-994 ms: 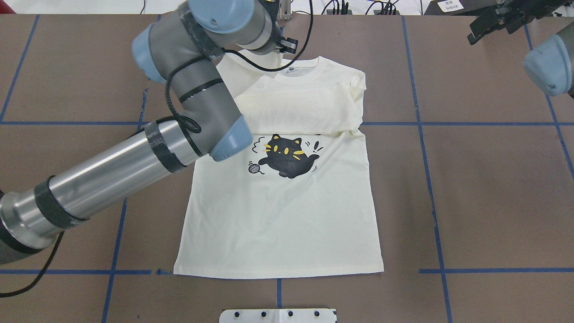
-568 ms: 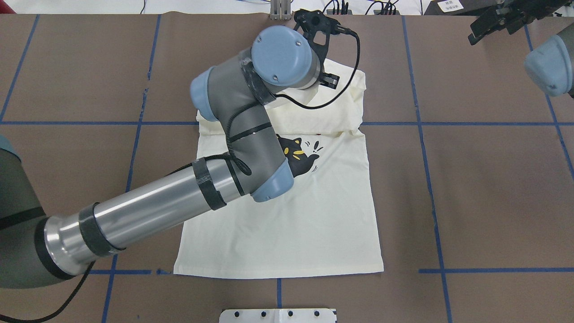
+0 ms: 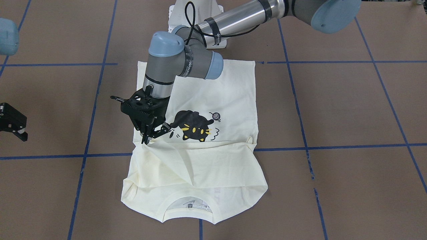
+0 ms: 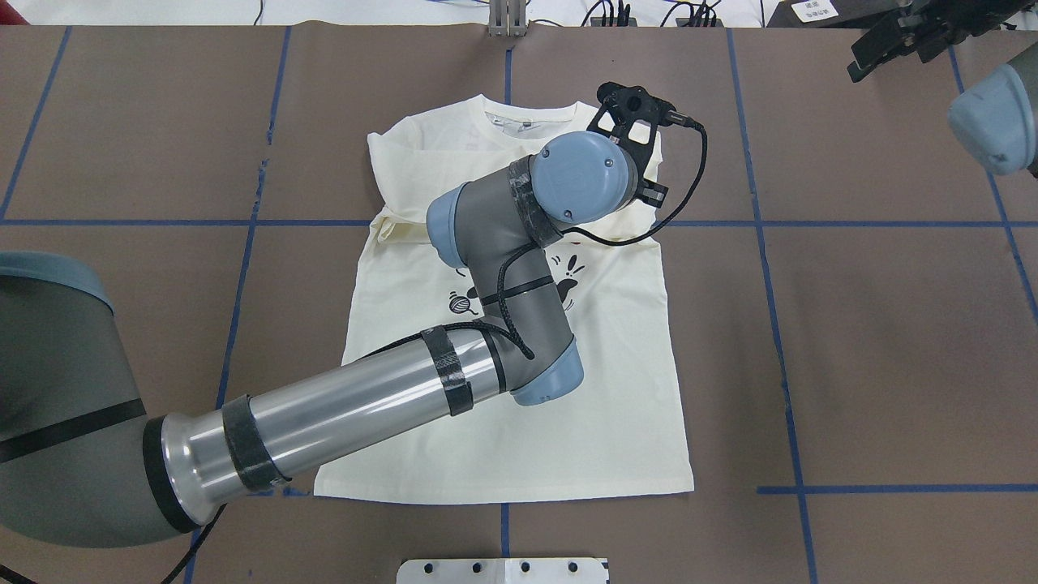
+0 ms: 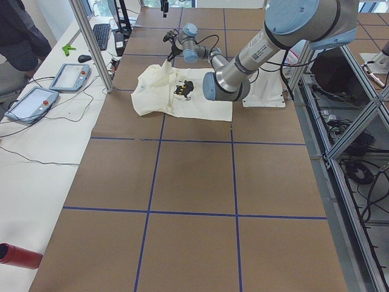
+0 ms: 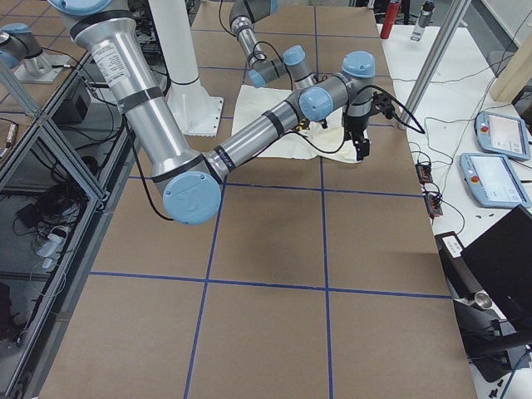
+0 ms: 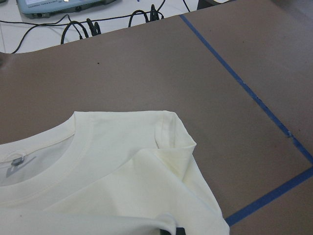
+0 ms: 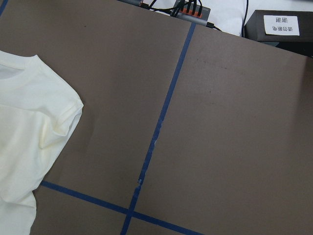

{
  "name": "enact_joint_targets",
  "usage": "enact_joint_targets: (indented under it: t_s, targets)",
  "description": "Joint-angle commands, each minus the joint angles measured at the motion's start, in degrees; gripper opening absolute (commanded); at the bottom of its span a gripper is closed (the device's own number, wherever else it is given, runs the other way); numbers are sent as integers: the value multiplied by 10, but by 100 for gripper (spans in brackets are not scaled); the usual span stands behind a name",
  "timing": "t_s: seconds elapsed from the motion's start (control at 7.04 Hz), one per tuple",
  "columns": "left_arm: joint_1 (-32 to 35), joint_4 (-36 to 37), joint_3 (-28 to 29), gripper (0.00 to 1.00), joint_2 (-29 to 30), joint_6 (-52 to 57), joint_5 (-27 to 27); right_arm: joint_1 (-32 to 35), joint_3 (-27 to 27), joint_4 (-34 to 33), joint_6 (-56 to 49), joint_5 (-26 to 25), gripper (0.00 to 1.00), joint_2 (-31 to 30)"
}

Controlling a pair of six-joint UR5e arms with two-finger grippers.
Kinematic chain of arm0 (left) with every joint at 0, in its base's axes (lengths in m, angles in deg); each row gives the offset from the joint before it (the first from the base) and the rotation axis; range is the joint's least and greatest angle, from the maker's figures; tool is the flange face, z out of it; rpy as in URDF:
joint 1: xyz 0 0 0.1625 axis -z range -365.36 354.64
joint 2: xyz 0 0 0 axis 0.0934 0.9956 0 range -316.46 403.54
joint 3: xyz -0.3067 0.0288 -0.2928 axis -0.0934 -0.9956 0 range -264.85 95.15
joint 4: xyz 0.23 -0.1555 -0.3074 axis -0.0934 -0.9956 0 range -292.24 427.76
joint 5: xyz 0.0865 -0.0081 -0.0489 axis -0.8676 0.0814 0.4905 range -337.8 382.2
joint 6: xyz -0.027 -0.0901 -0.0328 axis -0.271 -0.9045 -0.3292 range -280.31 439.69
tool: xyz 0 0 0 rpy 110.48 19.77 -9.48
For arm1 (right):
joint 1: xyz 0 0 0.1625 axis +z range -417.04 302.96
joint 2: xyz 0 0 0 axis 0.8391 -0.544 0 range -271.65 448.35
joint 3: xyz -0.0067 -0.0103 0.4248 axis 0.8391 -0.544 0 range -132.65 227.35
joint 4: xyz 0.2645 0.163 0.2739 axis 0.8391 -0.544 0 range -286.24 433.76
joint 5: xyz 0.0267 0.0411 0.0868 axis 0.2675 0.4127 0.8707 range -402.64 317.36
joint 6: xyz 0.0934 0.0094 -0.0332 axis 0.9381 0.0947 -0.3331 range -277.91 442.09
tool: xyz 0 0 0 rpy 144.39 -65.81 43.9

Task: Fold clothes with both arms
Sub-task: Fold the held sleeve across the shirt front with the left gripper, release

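Left end effector [image 3: 151, 136] sits low over the shirt's [image 4: 503, 422] right shoulder, and its fingers look pressed together on the end of a sleeve [image 3: 173, 160]. We see the cloth rise in a small peak to the fingertips in the front view. In the left wrist view a bit of cloth bunches beside a black finger at the bottom edge.

We see the shirt flat at the middle of the table [image 4: 892, 324], print side up. Its collar [image 4: 527, 123] is on the far side from the robot and its hem on the near side. The held sleeve runs slantwise across the chest, just on the collar side of the cat print [image 3: 191, 125]. The shoulder area under it is rumpled.

We see the left arm [image 4: 349, 401] come in from the near left and cross over the shirt body, hiding part of the cat in the overhead view.

Right end effector [image 3: 15, 125] hangs well apart from the shirt, off to the far right over bare table. We cannot tell if its fingers are spread or closed.

Blue tape lines [image 4: 770, 223] grid the brown table. A white base plate [image 4: 503, 572] sits at the near edge.
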Motion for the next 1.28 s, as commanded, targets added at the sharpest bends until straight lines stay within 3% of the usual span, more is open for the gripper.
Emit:
enact_joint_targets:
  t_s: [0.0,0.28,0.57,0.71,0.85,0.99,1.14]
  targets:
    - [-6,-23,5,100,7,-29,3,-1,1,0,0,0,100,0]
    - [-7,-23,-21,100,5,-45,10,-6,0,1,-3,1,100,0]
    - [49,46,-109,99,-40,-46,150,-43,-2,8,17,-9,100,13]
    - [92,106,-189,99,-98,-25,191,-68,-3,37,44,-38,100,20]
    - [132,136,-282,99,-185,65,215,-107,-5,45,87,-84,100,41]
    - [179,142,-345,99,-264,150,236,-144,-11,43,131,-117,100,71]
    - [224,141,-373,99,-319,204,282,-185,-24,40,178,-157,99,101]
